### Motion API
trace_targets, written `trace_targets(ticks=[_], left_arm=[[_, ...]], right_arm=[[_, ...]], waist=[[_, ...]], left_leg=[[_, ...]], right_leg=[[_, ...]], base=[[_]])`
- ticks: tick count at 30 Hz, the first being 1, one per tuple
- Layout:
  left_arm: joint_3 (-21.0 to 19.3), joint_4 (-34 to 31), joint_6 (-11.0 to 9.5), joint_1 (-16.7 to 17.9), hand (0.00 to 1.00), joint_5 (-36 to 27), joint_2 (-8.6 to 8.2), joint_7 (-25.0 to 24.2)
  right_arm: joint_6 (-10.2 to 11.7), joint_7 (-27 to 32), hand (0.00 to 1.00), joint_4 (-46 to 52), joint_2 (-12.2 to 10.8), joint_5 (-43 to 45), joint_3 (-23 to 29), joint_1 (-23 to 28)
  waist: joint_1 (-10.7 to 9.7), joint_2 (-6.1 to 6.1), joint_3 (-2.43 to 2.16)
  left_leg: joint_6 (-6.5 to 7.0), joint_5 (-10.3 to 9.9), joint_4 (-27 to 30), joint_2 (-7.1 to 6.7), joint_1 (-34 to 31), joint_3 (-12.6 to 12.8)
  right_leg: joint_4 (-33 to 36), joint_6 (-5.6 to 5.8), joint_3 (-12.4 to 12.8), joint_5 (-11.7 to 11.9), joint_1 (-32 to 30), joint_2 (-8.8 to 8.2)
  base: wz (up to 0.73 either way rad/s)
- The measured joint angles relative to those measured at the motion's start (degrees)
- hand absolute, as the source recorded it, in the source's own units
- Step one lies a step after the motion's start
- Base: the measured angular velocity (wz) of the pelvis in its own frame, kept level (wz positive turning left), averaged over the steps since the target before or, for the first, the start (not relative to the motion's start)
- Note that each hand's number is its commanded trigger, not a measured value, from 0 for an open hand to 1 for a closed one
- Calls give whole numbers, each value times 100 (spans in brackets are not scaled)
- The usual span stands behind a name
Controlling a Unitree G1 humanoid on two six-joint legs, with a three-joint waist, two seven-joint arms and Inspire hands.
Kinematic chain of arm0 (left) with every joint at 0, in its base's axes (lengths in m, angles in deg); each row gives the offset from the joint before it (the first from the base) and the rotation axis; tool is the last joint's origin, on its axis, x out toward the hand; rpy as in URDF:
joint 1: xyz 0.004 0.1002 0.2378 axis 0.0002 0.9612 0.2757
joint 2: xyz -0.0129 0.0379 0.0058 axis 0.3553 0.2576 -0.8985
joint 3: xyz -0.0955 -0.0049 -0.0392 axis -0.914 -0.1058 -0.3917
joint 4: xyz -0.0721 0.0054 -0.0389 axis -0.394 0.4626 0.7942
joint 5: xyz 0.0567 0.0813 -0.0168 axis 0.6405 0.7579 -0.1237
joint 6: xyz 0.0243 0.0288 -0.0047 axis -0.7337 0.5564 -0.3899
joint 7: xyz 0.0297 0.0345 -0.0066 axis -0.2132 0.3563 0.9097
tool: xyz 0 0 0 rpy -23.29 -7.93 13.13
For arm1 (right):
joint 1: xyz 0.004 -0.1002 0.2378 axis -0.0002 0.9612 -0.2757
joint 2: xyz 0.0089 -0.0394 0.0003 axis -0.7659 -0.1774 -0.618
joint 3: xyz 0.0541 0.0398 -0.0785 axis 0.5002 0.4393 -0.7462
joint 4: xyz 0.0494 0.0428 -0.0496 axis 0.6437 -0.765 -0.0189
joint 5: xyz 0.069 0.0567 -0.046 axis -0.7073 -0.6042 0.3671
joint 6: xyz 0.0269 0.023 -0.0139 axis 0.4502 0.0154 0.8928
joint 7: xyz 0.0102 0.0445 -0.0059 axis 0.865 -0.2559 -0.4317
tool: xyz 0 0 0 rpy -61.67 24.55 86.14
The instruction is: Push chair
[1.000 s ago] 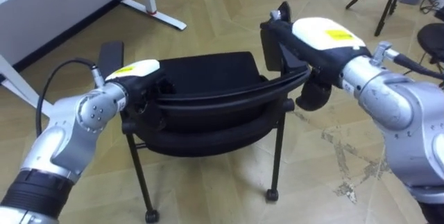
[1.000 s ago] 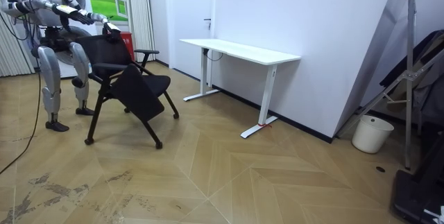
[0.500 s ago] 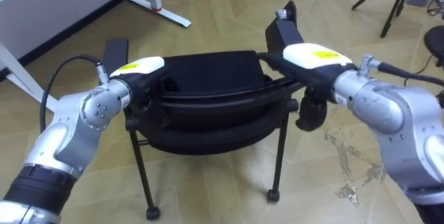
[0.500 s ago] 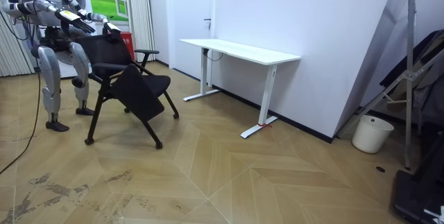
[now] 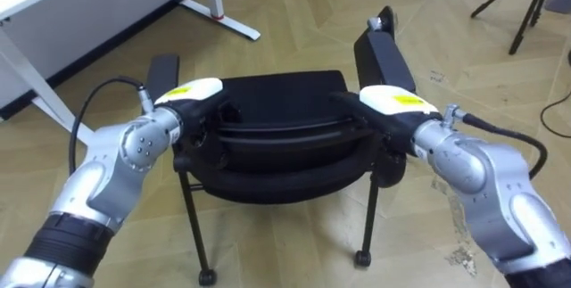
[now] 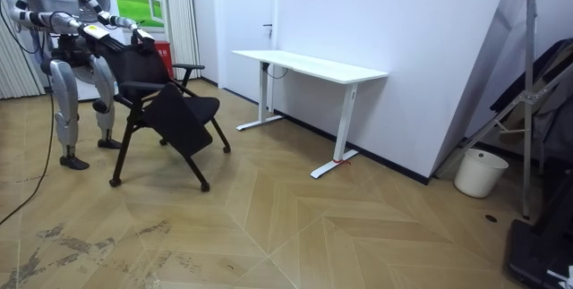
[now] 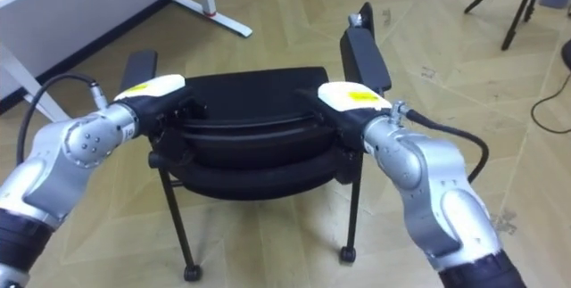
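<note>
Black chair [image 5: 277, 159] with armrests stands on the herringbone wood floor [image 5: 294, 16], directly before the robot, backrest toward it; left hand [image 5: 194, 93] rests on the left end of the backrest's top rail, right hand [image 5: 390, 101] on the right end; fingers of the left clasp the rail, those of the right are open; white desk [image 6: 309, 65] stands near, beyond the chair by the wall

— Where's the robot?
— At the room view's far left, standing behind the black chair [image 6: 183, 114], arms out to its backrest.
— The white desk [image 6: 313, 65]?
— Against the wall, right of the chair.
</note>
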Motion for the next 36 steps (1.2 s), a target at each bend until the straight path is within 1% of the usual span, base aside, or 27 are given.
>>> trace_targets(ticks=[1,2,5,6,7,8,10,12,14,16,18,20,21,25,26,27,28,36], left_arm=[[0,11,26,-4,100,30,-44,19],[6,45,47,-4,100,63,-88,51],[48,76,89,-10,100,92,-157,130],[48,74,92,-11,100,113,-172,130],[50,71,110,-12,100,145,-221,130],[65,71,120,-12,100,151,-254,129],[83,66,122,-17,100,154,-292,126],[125,67,130,-25,100,156,-319,126],[168,71,157,-30,100,137,-340,126],[170,74,191,-30,100,136,-345,127],[169,82,238,-33,100,141,-357,135],[180,164,281,-58,100,141,-363,189],[185,201,291,-75,100,141,-367,198],[193,323,335,-137,100,181,-455,229],[213,324,349,-137,100,182,-463,229],[219,324,359,-137,100,182,-467,229],[223,330,366,-141,100,181,-477,230],[243,322,374,-175,100,179,-484,206]], right_arm=[[4,175,0,-139,-32,32,-34,-46],[2,345,0,-316,-91,103,-78,-114],[-4,727,0,-650,-136,261,-210,-247],[-8,768,0,-673,-140,296,-218,-247],[-17,857,0,-732,-140,392,-255,-247],[-28,934,0,-816,-140,471,-290,-264],[-74,995,0,-928,-140,587,-358,-322],[-85,1056,0,-1074,-143,661,-413,-379],[-135,1182,0,-1309,-224,668,-442,-467],[-195,1268,0,-1377,-267,666,-478,-503],[-193,1361,0,-1545,-282,667,-550,-583],[-209,1501,0,-1838,-375,670,-618,-725],[-208,1525,0,-1907,-376,670,-653,-768],[-198,1625,0,-2146,-392,671,-692,-871],[-198,1648,62,-2188,-392,671,-696,-880],[-198,1663,78,-2210,-392,671,-704,-887],[-197,1670,100,-2239,-392,670,-704,-900],[-206,1662,100,-2261,-383,702,-702,-908]], waist=[[-5,18,6],[-1,40,0],[1,78,1],[4,81,-1],[28,94,-9],[43,117,-24],[47,146,-36],[71,168,-41],[83,194,-40],[70,193,-40],[52,193,-40],[-37,182,-37],[-53,181,-37],[-66,178,-35],[-62,177,-34],[-61,175,-34],[-58,173,-33],[-23,127,-41]], left_leg=[[-2,-1,-4,0,0,-16],[-2,-1,-1,0,1,-30],[-11,5,6,0,-17,-76],[-13,6,8,0,-22,-86],[-14,7,8,0,-27,-96],[-15,7,19,-1,-41,-109],[-15,6,48,-3,-72,-150],[-15,6,55,-3,-70,-166],[-15,7,57,-3,-56,-194],[-16,7,68,-4,-56,-211],[-16,7,79,-6,-64,-224],[-16,7,105,-13,-80,-291],[-17,8,112,-14,-82,-302],[-19,9,157,-14,-108,-333],[-18,9,156,-14,-107,-335],[-18,9,157,-15,-106,-335],[-19,9,157,-14,-106,-336],[-19,9,179,-14,-105,-326]], right_leg=[[-5,-2,-19,5,8,0],[-3,-1,-38,5,18,0],[-2,-5,-92,7,28,0],[-1,-5,-107,7,28,1],[-2,-5,-128,7,29,2],[-2,-5,-169,8,29,0],[-3,-7,-294,9,32,-9],[-8,-7,-315,9,49,-9],[-12,-6,-363,9,80,-9],[-12,-6,-381,9,92,-9],[-13,-6,-386,9,98,-9],[-12,-6,-434,9,125,-9],[-10,-6,-440,9,133,-8],[-13,-9,-461,11,158,-5],[-12,-11,-464,11,169,-5],[-12,-11,-464,12,173,-5],[-12,-12,-464,12,175,-4],[-12,-14,-450,13,158,-4]], base=[[5],[5],[7],[8],[7],[7],[11],[9],[7],[2],[2],[11],[9],[4],[0],[0],[0],[0]])
